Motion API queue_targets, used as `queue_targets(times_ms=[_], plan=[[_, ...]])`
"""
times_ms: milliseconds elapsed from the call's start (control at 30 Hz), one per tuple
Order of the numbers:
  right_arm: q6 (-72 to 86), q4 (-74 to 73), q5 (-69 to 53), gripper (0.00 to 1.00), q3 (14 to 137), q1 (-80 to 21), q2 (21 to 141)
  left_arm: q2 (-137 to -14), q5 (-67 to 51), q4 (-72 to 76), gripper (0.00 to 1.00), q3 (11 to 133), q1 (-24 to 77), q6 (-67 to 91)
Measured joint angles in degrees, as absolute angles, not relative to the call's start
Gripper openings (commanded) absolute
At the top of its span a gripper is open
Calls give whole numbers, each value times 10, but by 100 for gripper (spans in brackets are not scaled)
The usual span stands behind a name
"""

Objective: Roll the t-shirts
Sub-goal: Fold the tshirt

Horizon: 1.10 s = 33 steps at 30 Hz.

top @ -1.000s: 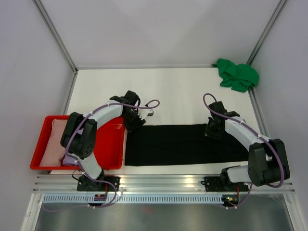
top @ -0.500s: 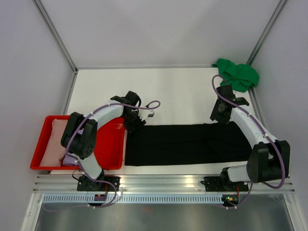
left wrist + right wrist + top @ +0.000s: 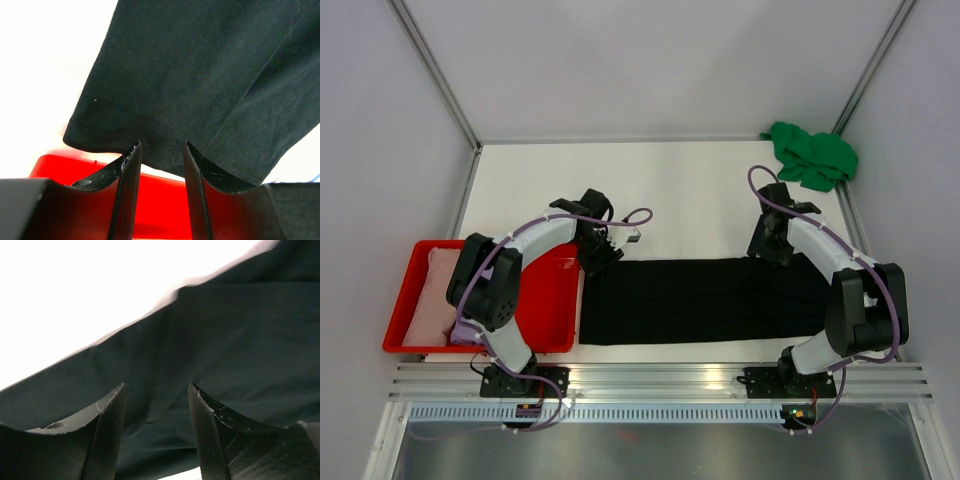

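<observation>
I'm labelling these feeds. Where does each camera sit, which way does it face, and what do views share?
Top external: above and behind the bases, looking down on the table; left arm, right arm show.
Left wrist: on left arm, facing past its fingers at black tee and tray.
Right wrist: on right arm, facing past its fingers at black tee.
Shared: all three see the black tee.

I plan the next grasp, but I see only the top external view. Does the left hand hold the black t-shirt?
Observer: It seems not. In the left wrist view the left hand has its fingers apart, and the hem of the black t-shirt lies loose in the gap.
Operator: And the other one?
Observer: The right hand is open too; its wrist view shows the same t-shirt under the fingers, nothing between them.
Operator: Any folds?
Observer: Yes, a diagonal fold edge runs ahead of the left hand.
</observation>
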State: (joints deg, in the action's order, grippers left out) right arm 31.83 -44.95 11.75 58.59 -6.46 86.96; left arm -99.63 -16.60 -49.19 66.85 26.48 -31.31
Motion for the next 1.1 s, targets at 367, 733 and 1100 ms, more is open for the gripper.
queue_targets(times_ms=[367, 733, 1100], plan=[[355, -440, 160, 6, 520, -101, 876, -996, -166, -492, 45, 668, 265, -313], [368, -473, 166, 0, 518, -116, 826, -996, -168, -491, 45, 668, 265, -314], [398, -521, 163, 0, 482, -165, 793, -996, -171, -479, 45, 659, 265, -314]])
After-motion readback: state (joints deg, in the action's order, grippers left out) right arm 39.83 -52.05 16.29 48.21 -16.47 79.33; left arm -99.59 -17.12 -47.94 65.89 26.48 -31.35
